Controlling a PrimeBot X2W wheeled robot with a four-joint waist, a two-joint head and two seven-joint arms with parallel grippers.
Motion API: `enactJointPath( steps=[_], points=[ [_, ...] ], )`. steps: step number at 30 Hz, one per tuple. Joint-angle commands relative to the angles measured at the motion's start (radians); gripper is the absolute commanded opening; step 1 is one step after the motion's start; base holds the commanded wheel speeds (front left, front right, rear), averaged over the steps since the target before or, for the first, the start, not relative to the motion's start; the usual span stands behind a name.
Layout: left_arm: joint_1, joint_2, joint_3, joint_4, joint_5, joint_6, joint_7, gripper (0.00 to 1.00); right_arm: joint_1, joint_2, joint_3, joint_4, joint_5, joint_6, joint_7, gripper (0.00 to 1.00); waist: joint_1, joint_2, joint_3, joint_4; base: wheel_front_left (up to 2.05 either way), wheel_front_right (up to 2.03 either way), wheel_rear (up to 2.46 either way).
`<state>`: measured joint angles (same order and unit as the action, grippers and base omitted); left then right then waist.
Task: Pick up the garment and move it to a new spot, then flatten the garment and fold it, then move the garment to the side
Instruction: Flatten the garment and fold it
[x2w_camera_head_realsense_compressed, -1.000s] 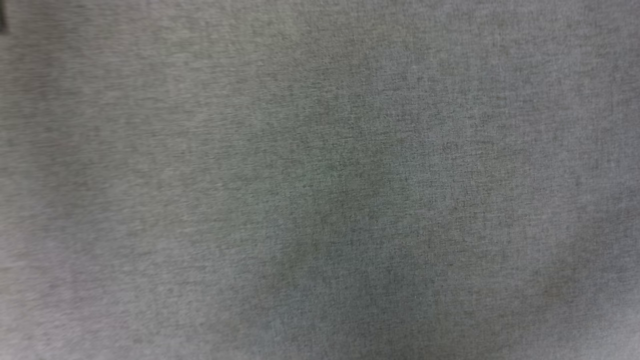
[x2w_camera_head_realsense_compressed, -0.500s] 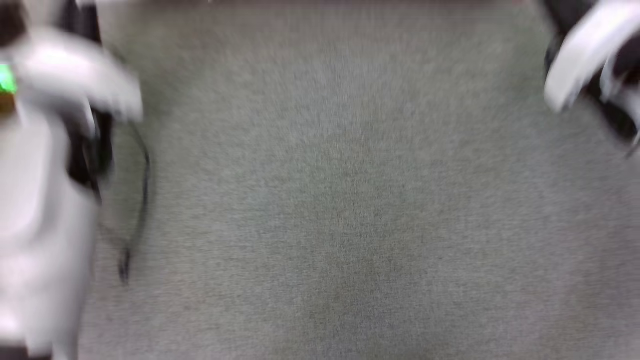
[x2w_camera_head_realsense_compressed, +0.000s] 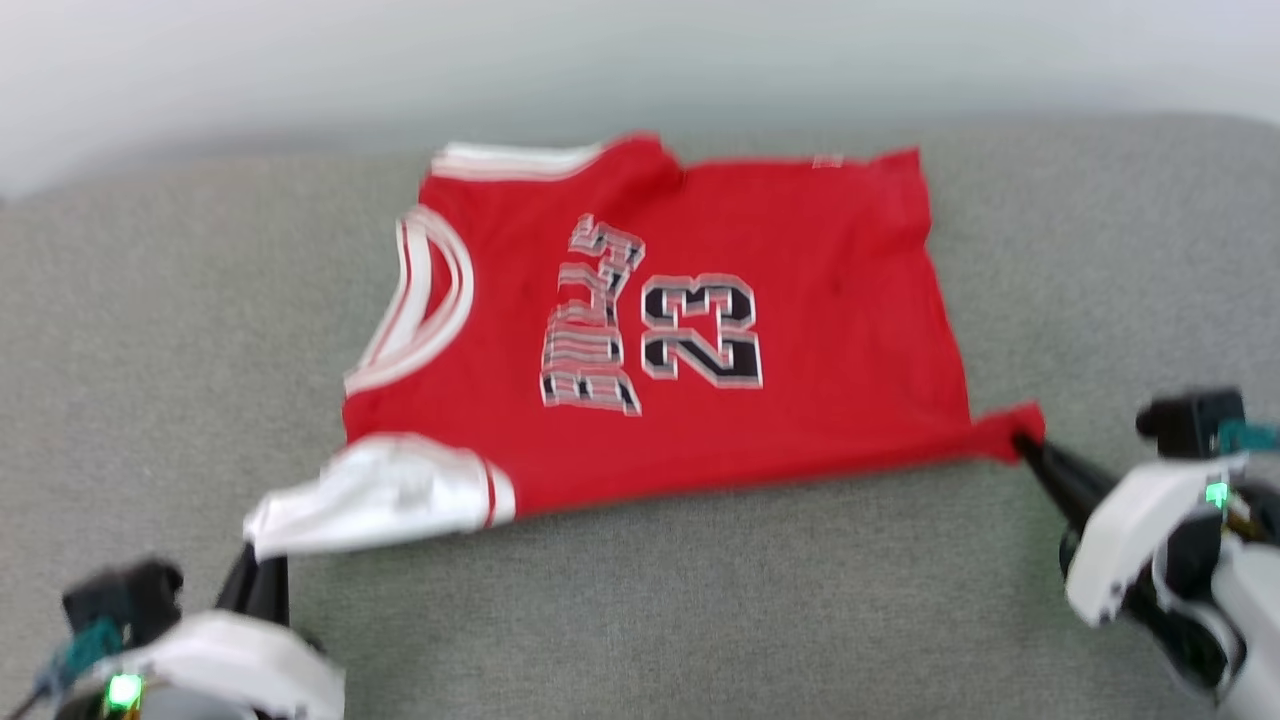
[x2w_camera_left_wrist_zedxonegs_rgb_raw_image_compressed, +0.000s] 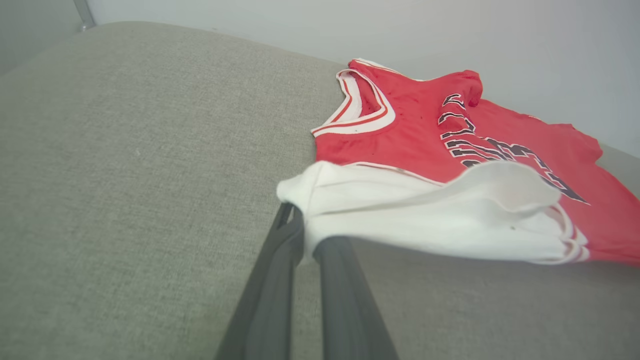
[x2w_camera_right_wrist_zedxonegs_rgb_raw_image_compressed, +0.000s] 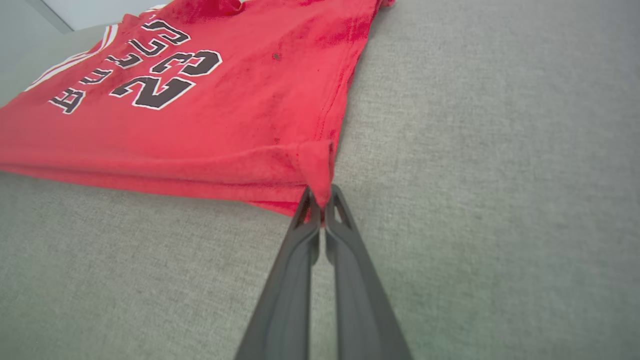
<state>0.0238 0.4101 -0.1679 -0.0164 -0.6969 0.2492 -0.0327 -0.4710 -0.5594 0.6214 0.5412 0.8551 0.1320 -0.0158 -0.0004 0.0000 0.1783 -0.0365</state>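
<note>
One: Since a second ago the head camera has swung up. Then it gave close grey cloth, half a second ago blurred arms at both edges, and now the whole grey fabric surface (x2w_camera_head_realsense_compressed: 640, 620) runs back to a pale wall (x2w_camera_head_realsense_compressed: 640, 50).

Two: Where is the garment (x2w_camera_head_realsense_compressed: 700, 330)?

One: It lies spread on the far middle of the surface, print side up. Its long axis runs across the head view: the striped collar (x2w_camera_head_realsense_compressed: 420, 300) points to the robot's left and the hem to its right.

Two: And relative to the end effectors?

One: It lies ahead of both and spans the gap between them. Its near edge is drawn in a fairly straight line from one to the other.

Two: What does the left end effector (x2w_camera_left_wrist_zedxonegs_rgb_raw_image_compressed: 300, 235) have?

One: It is clenched on the edge of the near white sleeve (x2w_camera_left_wrist_zedxonegs_rgb_raw_image_compressed: 425, 215), at the garment's near-left corner. The sleeve is raised a little off the surface there.

Two: And the right end effector (x2w_camera_right_wrist_zedxonegs_rgb_raw_image_compressed: 324, 200)?

One: Its fingers (x2w_camera_right_wrist_zedxonegs_rgb_raw_image_compressed: 300, 280) are pinched tight on the near-right hem corner (x2w_camera_right_wrist_zedxonegs_rgb_raw_image_compressed: 315, 160), which bunches into a small red tab at the tips.
</note>
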Motion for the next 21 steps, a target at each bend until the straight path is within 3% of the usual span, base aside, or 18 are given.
enactJointPath(
  steps=[1, 6, 11, 16, 21],
  points=[
    [0.055, 0.016, 0.016, -0.037, -0.005, 0.028, 0.013, 0.0, 0.056, -0.015, -0.024, -0.008, -0.009, -0.002, 0.009, 0.0, 0.0004, 0.0, -0.062, -0.003, 0.0, 0.0, 0.0],
    [0.228, 0.038, 0.02, -0.184, -0.014, 0.102, 0.089, 0.0, 0.24, 0.004, -0.126, -0.088, -0.034, -0.003, 0.049, 0.0, 0.0004, 0.0, -0.101, 0.001, 0.0, 0.0, 0.0],
    [0.307, 0.065, 0.02, -0.302, -0.011, 0.145, 0.15, 0.0, 0.395, 0.033, -0.26, -0.198, -0.088, -0.003, 0.12, 0.0, 0.0004, 0.0, -0.102, 0.006, 0.0, 0.0, 0.0],
    [0.232, 0.09, -0.002, -0.338, -0.001, 0.126, 0.19, 0.0, 0.44, 0.082, -0.401, -0.337, -0.177, -0.002, 0.222, 0.0, 0.0004, 0.0, -0.064, 0.003, 0.0, 0.0, 0.0],
    [0.092, 0.095, -0.039, -0.283, 0.0, 0.081, 0.222, 0.0, 0.379, 0.127, -0.464, -0.404, -0.245, -0.002, 0.306, 0.0, 0.0004, 0.0, -0.012, -0.002, 0.0, 0.0, 0.0]
  ],
)
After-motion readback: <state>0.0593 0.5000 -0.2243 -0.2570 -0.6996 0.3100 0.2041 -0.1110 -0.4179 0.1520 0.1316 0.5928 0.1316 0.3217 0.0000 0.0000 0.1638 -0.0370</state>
